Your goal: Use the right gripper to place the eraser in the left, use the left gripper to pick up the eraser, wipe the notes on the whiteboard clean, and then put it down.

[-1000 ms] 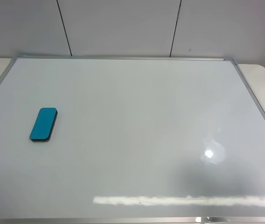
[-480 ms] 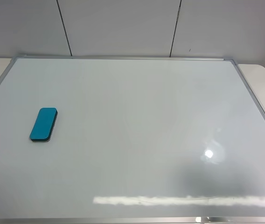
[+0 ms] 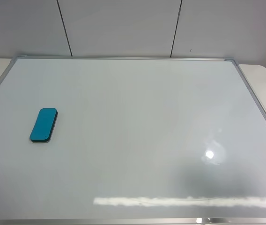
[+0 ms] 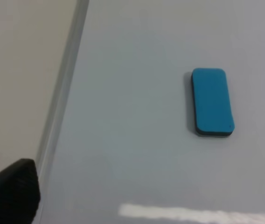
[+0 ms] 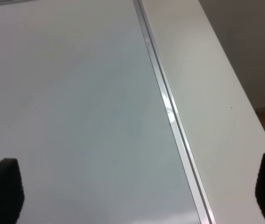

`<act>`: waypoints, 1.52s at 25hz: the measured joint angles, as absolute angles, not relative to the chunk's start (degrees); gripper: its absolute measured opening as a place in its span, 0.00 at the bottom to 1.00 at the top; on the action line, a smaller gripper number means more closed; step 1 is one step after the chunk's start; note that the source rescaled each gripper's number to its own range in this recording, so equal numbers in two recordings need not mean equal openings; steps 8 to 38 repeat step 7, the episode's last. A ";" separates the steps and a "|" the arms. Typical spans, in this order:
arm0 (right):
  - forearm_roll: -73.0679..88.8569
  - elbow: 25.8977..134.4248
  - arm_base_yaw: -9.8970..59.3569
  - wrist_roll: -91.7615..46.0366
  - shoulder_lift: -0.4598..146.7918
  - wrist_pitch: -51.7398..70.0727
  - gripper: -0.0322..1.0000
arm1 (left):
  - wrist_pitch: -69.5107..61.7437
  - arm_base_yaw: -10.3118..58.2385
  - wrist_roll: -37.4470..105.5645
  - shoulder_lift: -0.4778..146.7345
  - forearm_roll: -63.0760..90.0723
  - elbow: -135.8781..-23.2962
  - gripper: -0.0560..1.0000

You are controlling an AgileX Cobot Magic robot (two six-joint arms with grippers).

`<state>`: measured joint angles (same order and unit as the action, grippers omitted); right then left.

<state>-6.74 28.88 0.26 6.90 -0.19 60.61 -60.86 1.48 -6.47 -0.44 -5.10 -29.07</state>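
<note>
While the eraser [image 3: 43, 125] lies flat on a whiteboard [image 3: 137, 117] showing no notes, both hands, the left hand [image 4: 142, 186] and right hand [image 5: 137, 191], gape wide and empty, so another wiping pass risks only smearing

Glossy whiteboard [image 3: 137, 131], silver metal frame [image 3: 123, 58]

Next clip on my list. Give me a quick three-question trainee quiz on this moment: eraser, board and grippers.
1. True or false: the eraser lies on the left part of the whiteboard in the high view.
2. Multiple choice: the left gripper is A) shut on the eraser, B) open with nothing between its fingers, C) pressed flat on the board.
3. Fill in: red notes visible on the board in any view: ____.

Key: 1 true. 2 B; the right gripper is open too, over the board's frame edge. 3 none.
</note>
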 joint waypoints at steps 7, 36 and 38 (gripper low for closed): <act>-6.74 28.88 0.26 6.90 -0.19 60.61 1.00 | -60.86 1.48 -6.45 -0.44 -5.10 -29.07 1.00; -6.74 28.88 0.26 6.90 -0.19 60.61 1.00 | -60.86 1.48 -6.45 -0.44 -5.10 -29.07 1.00; -6.74 28.88 0.26 6.90 -0.19 60.61 1.00 | -60.86 1.48 -6.45 -0.44 -5.10 -29.07 1.00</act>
